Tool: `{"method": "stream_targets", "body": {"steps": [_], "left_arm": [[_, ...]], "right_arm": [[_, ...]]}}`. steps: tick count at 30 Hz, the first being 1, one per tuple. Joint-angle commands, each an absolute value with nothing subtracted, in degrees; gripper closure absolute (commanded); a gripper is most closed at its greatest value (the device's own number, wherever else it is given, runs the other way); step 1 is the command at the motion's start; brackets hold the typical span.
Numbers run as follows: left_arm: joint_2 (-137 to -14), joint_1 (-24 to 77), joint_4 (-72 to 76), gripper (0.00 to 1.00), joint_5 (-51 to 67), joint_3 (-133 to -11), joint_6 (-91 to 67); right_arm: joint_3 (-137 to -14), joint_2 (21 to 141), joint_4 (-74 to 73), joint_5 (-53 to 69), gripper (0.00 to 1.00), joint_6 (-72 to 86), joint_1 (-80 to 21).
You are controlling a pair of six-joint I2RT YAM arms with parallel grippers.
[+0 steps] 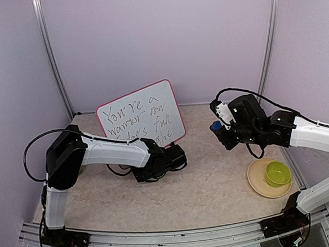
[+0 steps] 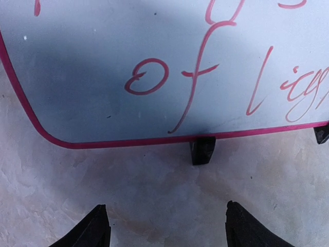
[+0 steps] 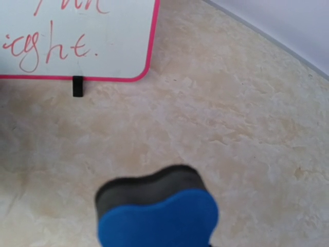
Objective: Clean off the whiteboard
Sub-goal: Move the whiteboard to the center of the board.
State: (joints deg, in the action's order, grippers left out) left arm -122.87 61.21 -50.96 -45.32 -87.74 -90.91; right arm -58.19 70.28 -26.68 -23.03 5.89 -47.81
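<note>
The whiteboard [image 1: 141, 111] stands tilted at the back of the table, white with a pink rim and covered in handwriting. My left gripper [image 1: 178, 156] sits low on the table just in front of its lower right part. In the left wrist view the left gripper [image 2: 164, 208] is open with only bare tabletop between its fingers, facing the whiteboard [image 2: 103, 62] and a black stand foot [image 2: 203, 150]. My right gripper [image 1: 218, 128] hovers to the right of the board, shut on a blue and black eraser [image 3: 159, 216]. The whiteboard's lower right corner [image 3: 103, 36] shows in the right wrist view.
A green bowl [image 1: 277, 174] sits on a tan plate [image 1: 256, 180] at the front right, under the right arm. Pale walls with metal posts enclose the table on three sides. A second stand foot [image 3: 77, 86] props the board's right end.
</note>
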Motion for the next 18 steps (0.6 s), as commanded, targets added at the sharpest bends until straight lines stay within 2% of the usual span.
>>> {"method": "stream_targets", "body": {"steps": [1, 18], "left_arm": [[-126.5, 61.5, -54.8, 0.26, -49.6, -90.4, -91.9], [-132.3, 60.4, -54.8, 0.35, -53.5, -94.1, -91.6]], "right_arm": [[-57.5, 69.0, -25.9, -23.2, 0.68, 5.9, -47.3], [-57.1, 68.6, -25.9, -22.7, 0.68, 6.4, -47.2]]}}
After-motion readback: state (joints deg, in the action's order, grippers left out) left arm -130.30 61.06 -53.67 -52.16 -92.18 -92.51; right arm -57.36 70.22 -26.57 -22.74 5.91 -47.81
